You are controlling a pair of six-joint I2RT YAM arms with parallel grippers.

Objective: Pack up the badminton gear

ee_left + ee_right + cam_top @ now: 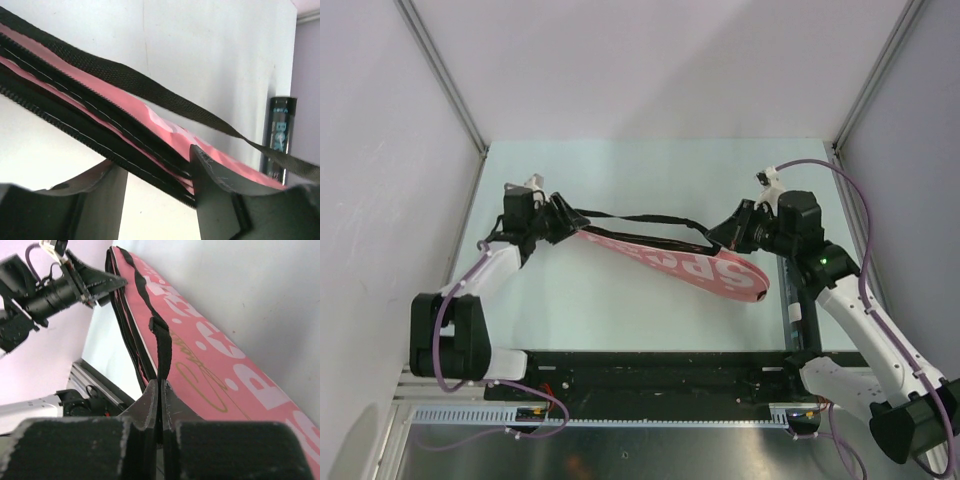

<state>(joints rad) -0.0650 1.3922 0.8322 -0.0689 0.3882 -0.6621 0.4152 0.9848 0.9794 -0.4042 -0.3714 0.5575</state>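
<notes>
Over the pale green table, the left gripper stands half open astride the zipper edge of the pink racket bag, which runs diagonally rightward to the right gripper, closed tight on its black strap.

One pink bag with white letters. One black strap, looped just above the bag. One dark tube, lying flat near the bag's wide end. One table under the bag. Two robot arms, left arm and right arm, one on each side of the bag. Two grippers: left gripper at the bag's thin end, right gripper by its wide end. Two fingers on each gripper, four in all. One small green light, right of the bag.
</notes>
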